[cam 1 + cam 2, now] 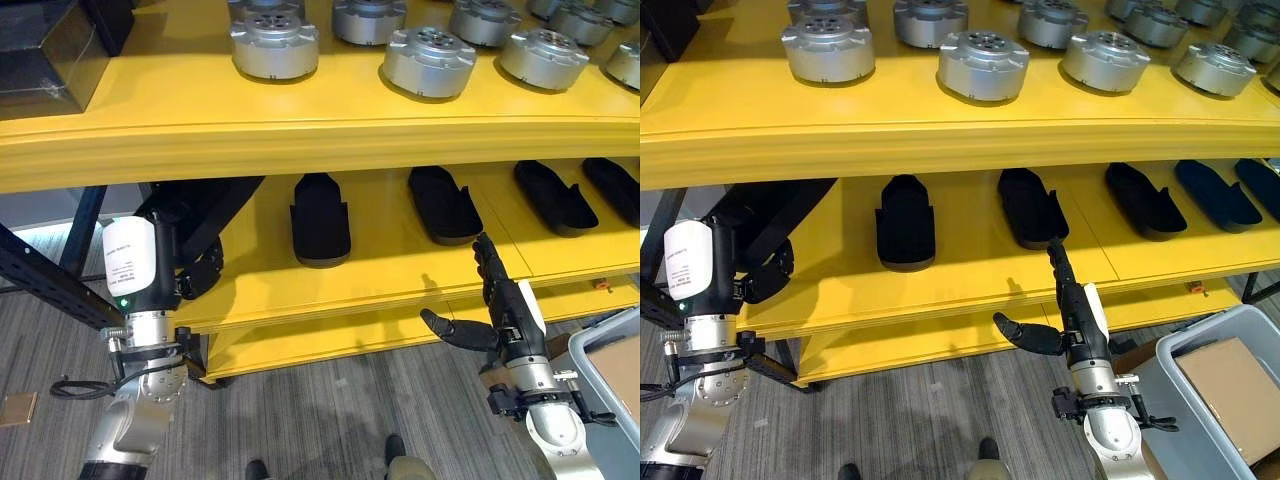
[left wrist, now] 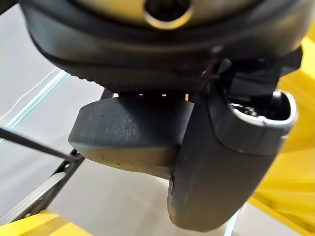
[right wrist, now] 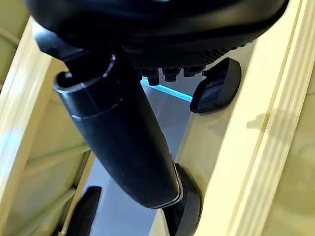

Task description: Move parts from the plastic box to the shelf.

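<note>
- Two yellow shelf (image 1: 300,130) levels fill my view: silver round parts (image 1: 430,62) sit in rows on the upper one, black parts (image 1: 320,220) lie spaced along the lower one.
- Low on my right sits the grey plastic box (image 1: 1200,345), with a brown cardboard piece (image 1: 1235,385) inside; I can't see any parts left in it.
- My left hand (image 1: 200,270) is at the lower level's left end, holding a black part (image 2: 128,135) at the shelf edge; its fingers wrap the piece.
- My right hand (image 1: 1070,305) is empty, fingers straight, thumb out, just before the lower level's front edge.
- Risk, as I judge it: releasing this near the edge could let the part tip off to the floor, and lifting the right hand carelessly could clip the shelf lip.
</note>
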Motion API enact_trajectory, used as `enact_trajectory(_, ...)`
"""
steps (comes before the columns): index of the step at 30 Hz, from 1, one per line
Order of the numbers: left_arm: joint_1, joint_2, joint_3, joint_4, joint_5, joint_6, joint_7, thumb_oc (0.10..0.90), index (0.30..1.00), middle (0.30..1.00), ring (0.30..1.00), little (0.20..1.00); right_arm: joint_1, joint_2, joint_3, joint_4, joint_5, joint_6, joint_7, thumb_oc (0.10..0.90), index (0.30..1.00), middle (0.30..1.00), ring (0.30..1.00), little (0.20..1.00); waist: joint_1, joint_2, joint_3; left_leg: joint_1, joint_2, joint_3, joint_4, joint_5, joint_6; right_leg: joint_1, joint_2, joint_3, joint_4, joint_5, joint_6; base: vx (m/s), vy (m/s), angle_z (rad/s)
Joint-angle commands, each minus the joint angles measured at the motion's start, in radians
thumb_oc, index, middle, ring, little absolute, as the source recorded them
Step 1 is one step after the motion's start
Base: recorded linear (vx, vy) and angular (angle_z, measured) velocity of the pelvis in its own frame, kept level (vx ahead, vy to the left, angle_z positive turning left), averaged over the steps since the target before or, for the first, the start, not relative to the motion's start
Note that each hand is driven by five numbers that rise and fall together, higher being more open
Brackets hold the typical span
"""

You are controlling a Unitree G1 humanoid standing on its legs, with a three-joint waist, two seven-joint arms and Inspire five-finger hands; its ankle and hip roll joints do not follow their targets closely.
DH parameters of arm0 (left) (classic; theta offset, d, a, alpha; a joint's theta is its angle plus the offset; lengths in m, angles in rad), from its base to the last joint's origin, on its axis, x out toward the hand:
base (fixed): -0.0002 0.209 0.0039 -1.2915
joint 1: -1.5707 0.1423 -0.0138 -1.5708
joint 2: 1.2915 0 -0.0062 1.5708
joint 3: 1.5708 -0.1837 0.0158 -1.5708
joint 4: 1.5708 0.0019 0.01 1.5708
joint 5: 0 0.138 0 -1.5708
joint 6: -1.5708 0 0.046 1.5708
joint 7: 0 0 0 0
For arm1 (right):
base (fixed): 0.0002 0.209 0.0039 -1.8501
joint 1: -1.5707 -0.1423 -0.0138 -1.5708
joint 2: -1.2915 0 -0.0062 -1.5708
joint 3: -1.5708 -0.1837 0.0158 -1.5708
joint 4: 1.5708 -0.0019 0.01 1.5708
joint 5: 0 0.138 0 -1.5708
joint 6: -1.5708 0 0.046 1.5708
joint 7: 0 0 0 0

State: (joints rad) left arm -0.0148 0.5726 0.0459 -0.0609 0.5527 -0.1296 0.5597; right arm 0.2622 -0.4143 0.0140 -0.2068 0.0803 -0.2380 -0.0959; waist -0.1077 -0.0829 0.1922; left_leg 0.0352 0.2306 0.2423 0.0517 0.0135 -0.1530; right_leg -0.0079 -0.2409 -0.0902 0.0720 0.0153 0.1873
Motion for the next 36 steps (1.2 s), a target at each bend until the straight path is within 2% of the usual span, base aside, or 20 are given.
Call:
enact_trajectory(1,-0.165,0.041,0.031,-0.016,-0.021,-0.032,0.093,0.400,0.300,0.300,0.300,0.300,-0.065,-0.058,-0.065,-0.087,-0.003,-0.084,-0.017,0.900,1.000,1.000,1.000,1.000,-0.036,-0.011,-0.090,-0.068,0.056,0.010,0.147,-0.080,0.038,0.030,-0.045,0.009,0.045,-0.009,-0.001,0.06,0.088,-0.07)
enact_trajectory(5,-0.262,0.026,-0.025,0.064,-0.045,-0.006,0.102,0.400,0.300,0.300,0.300,0.300,-0.067,-0.065,-0.049,-0.094,0.009,-0.078,-0.001,0.900,1.000,1.000,1.000,1.000,-0.043,-0.034,-0.101,-0.081,0.062,0.010,0.185,-0.095,0.040,0.035,-0.047,0.004,0.050,-0.016,0.004,0.03,0.031,-0.02)
enact_trajectory(9,-0.312,0.008,-0.059,0.117,-0.086,0.003,0.101,0.400,0.300,0.300,0.300,0.300,-0.070,-0.068,-0.043,-0.098,0.015,-0.076,0.003,0.900,1.000,1.000,1.000,1.000,-0.047,-0.041,-0.097,-0.096,0.072,0.000,0.207,-0.100,0.038,0.033,-0.041,-0.002,0.058,-0.023,0.001,0.00,-0.020,0.02)
enact_trajectory(10,-0.380,-0.001,-0.093,0.190,-0.103,0.042,0.113,0.400,0.300,0.300,0.300,0.300,-0.072,-0.080,-0.029,-0.109,0.021,-0.074,0.007,0.900,1.000,1.000,1.000,1.000,-0.054,-0.051,-0.092,-0.122,0.088,-0.012,0.232,-0.101,0.033,0.025,-0.031,-0.004,0.073,-0.035,-0.001,-0.02,-0.049,0.03)
enact_trajectory(14,-0.484,-0.008,-0.132,0.296,-0.156,0.071,0.122,0.400,0.300,0.300,0.300,0.300,-0.083,-0.092,-0.017,-0.113,0.030,-0.069,0.007,0.900,1.000,1.000,1.000,1.000,-0.065,-0.054,-0.073,-0.177,0.113,-0.043,0.280,-0.103,0.023,-0.013,-0.010,-0.007,0.117,-0.051,-0.010,-0.08,-0.067,0.14)
enact_trajectory(16,-0.560,-0.023,-0.144,0.386,-0.244,0.090,0.136,0.400,0.300,0.300,0.300,0.300,-0.103,-0.108,0.006,-0.118,0.036,-0.065,0.007,0.900,1.000,1.000,1.000,1.000,-0.074,-0.053,-0.064,-0.217,0.129,-0.066,0.301,-0.098,0.015,-0.051,0.006,-0.005,0.146,-0.057,-0.016,-0.10,-0.062,0.10)
enact_trajectory(24,-0.685,-0.042,-0.101,0.491,-0.456,0.091,0.204,0.400,0.300,0.300,0.300,0.300,-0.119,-0.139,0.042,-0.131,0.025,-0.054,0.001,0.900,1.000,1.000,1.000,1.000,-0.088,-0.041,-0.064,-0.283,0.156,-0.100,0.325,-0.090,0.002,-0.131,0.040,0.000,0.211,-0.078,-0.028,-0.04,-0.037,-0.01)
enact_trajectory(29,-0.726,-0.043,-0.085,0.540,-0.518,0.086,0.226,0.400,0.300,0.300,0.300,0.300,-0.123,-0.158,0.047,-0.134,0.023,-0.051,0.003,0.900,1.000,1.000,1.000,1.000,-0.092,-0.036,-0.067,-0.298,0.161,-0.105,0.325,-0.085,-0.003,-0.154,0.048,0.004,0.228,-0.083,-0.032,-0.01,-0.015,0.02)
enact_trajectory(36,-0.712,-0.017,-0.034,0.548,-0.564,0.079,0.256,0.400,0.300,0.300,0.300,0.300,-0.116,-0.174,0.041,-0.145,0.022,-0.056,0.010,0.900,1.000,1.000,1.000,1.000,-0.088,-0.034,-0.072,-0.309,0.175,-0.110,0.325,-0.080,-0.009,-0.178,0.062,0.005,0.245,-0.091,-0.035,-0.01,-0.010,-0.01)
